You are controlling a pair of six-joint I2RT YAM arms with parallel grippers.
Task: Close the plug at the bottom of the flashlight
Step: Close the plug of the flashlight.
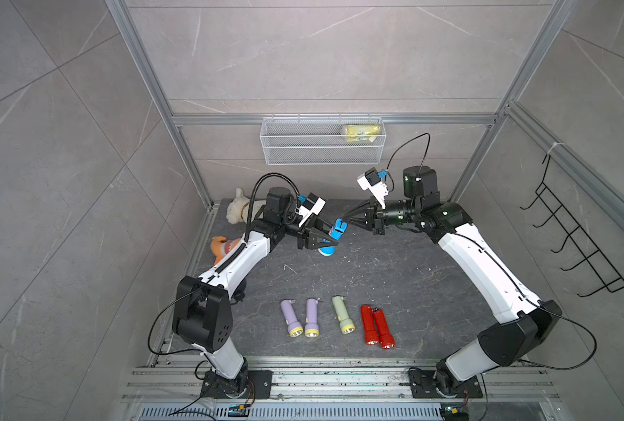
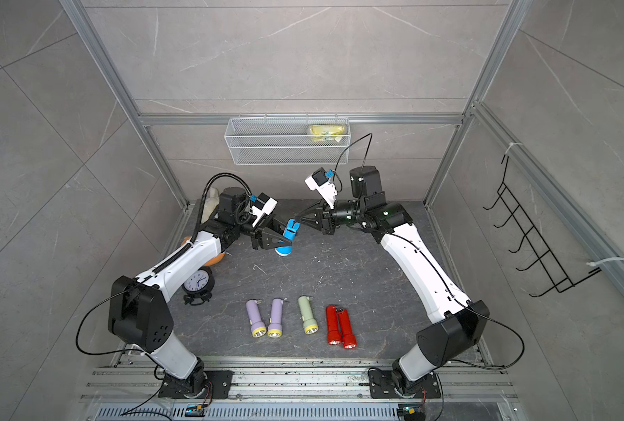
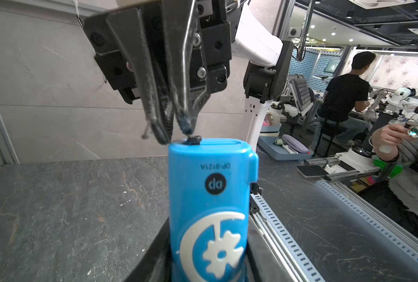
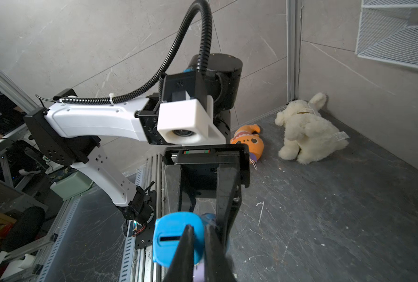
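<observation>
- Left arm up off its base, forearm slanting in toward table (image 1: 394, 277) centre, wrist about level, left gripper (image 1: 328, 237) aimed across at the other arm.
- Clamped on the flashlight (image 1: 338, 229) mid-body, one jaw each side. Same hold in the left wrist view, with the blue body (image 3: 210, 195) running straight out from the jaws.
- Right arm mirrored: forearm slanting in, wrist level, right gripper (image 1: 345, 219) nosed up against the flashlight's tail end.
- Right jaws pinched down to a sliver, tips sitting on the tail face in both wrist views (image 4: 199, 228).
- One tip apparently touching a small dark nub at the edge of that face, probably the plug (image 3: 193, 139). Too small to confirm, and can't tell if anything is actually pinched.
- Flashlight over rear-centre of the table, between the two grippers in both top views (image 2: 290, 229).
- Long axis steeply tilted: tail up and toward the right gripper, lens head down toward table and front edge.
- Slot (image 4: 170, 238) across the tail face, facing the right wrist camera.
</observation>
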